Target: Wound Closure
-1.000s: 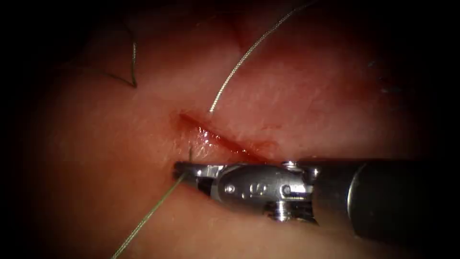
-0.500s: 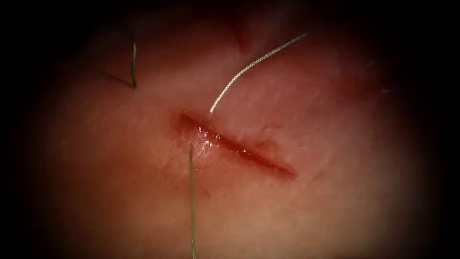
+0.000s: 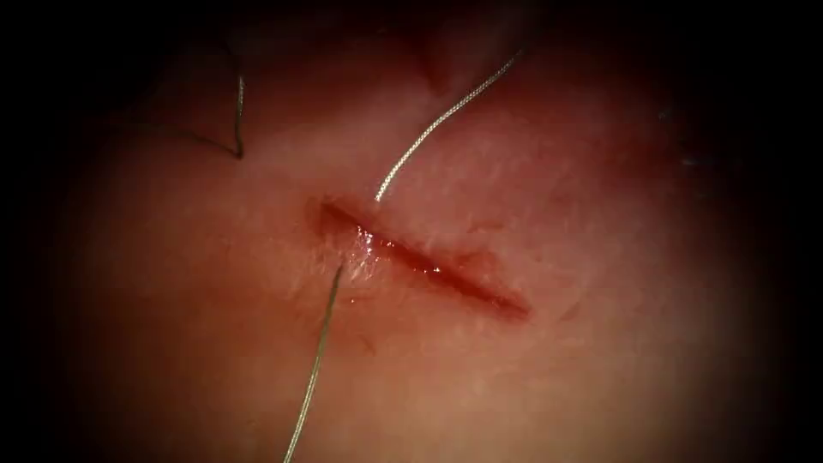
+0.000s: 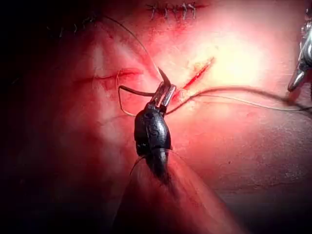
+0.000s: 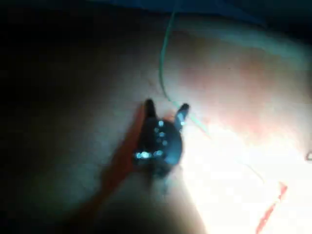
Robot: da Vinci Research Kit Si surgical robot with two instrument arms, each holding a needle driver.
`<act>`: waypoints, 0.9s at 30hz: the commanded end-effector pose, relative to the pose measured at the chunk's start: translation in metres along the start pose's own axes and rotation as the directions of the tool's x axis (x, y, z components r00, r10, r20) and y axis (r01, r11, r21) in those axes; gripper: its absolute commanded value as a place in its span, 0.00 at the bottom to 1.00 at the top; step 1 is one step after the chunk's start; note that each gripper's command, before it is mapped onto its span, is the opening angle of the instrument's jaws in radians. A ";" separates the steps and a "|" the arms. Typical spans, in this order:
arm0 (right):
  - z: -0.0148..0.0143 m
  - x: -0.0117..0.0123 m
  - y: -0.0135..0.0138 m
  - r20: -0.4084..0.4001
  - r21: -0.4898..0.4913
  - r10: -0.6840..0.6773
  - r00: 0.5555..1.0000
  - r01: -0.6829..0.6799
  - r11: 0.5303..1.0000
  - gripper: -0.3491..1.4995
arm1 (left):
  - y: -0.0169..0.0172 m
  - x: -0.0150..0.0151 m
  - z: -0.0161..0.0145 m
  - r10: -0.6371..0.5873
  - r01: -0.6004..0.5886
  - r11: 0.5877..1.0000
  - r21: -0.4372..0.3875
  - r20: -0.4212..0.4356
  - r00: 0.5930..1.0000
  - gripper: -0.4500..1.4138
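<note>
The right tool was lying just below the cut a second ago, and it has gone from the endoscope view. The thread below the cut hung straight down half a second ago; now it slants down and to the left.

The tissue (image 3: 600, 360) is the biggest thing. The cut (image 3: 429, 261) runs across it, still open and wet with red fluid (image 3: 369, 249).

The left tool (image 4: 164, 92) sits near the cut in its own wrist view. It looks like its jaws are pinching the needle (image 4: 161, 76) a little way back from the sharp tip. The needle is up in the air, not in the tissue. The right tool (image 5: 165, 108) has its jaws spread apart and holds nothing; thread runs just past them.

One thread (image 3: 313, 369) comes out just below the left end of the cut. The pale thread (image 3: 429, 133) goes in just above that same end. An old thread piece (image 3: 239, 120) lies well to the left of the cut.

I think the job has only begun. One pass of thread crosses the cut's left end. There is no knot, and the rest of the cut has no stitches.
</note>
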 end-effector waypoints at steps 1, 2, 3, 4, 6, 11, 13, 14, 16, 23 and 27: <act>-0.0003 -0.0015 0.0010 0.008 -0.016 0.008 1.000 -0.008 1.000 0.84 | -0.0004 -0.0006 0.0005 0.002 -0.002 1.000 -0.001 -0.001 1.000 0.00; -0.0010 -0.0023 0.0018 0.021 -0.039 0.016 1.000 -0.015 0.999 0.84 | -0.0004 -0.0006 0.0005 0.002 -0.002 1.000 -0.001 -0.001 1.000 0.00; -0.0014 -0.0028 0.0025 0.031 -0.056 0.022 0.999 -0.021 0.998 0.84 | -0.0004 -0.0006 0.0005 0.002 -0.002 1.000 -0.001 -0.001 1.000 0.00; -0.0018 -0.0034 0.0032 0.041 -0.072 0.029 0.999 -0.026 0.997 0.84 | -0.0004 -0.0006 0.0005 0.002 -0.002 1.000 -0.001 -0.001 1.000 0.00; -0.0025 -0.0049 0.0050 0.053 -0.094 0.052 0.997 -0.047 0.994 0.83 | -0.0004 -0.0006 0.0005 0.002 -0.002 1.000 -0.001 -0.001 1.000 0.00; -0.0004 -0.0099 0.0111 0.137 -0.178 -0.055 0.989 0.079 0.981 0.82 | -0.0004 -0.0007 0.0006 -0.003 0.003 1.000 -0.003 -0.002 1.000 0.00; 0.0009 -0.0112 0.0126 0.153 -0.197 -0.062 0.986 0.092 0.976 0.85 | -0.0004 -0.0007 0.0006 -0.003 0.003 1.000 -0.003 -0.002 1.000 0.00; 0.0018 -0.0120 0.0135 0.161 -0.206 -0.074 0.984 0.107 0.973 0.86 | -0.0004 -0.0007 0.0006 -0.002 0.002 1.000 -0.005 0.001 1.000 0.00; 0.0030 -0.0130 0.0147 0.163 -0.217 -0.074 0.984 0.109 0.970 0.88 | -0.0004 -0.0007 0.0006 -0.002 0.002 1.000 -0.005 0.001 1.000 0.00; 0.0055 -0.0156 0.0171 0.170 -0.234 -0.074 0.983 0.113 0.966 0.89 | -0.0004 -0.0007 0.0006 -0.002 0.002 1.000 -0.005 0.001 1.000 0.00; 0.0072 -0.0157 0.0171 0.159 -0.223 -0.080 0.984 0.115 0.968 0.89 | -0.0004 -0.0007 0.0006 -0.002 0.002 1.000 -0.005 0.001 1.000 0.00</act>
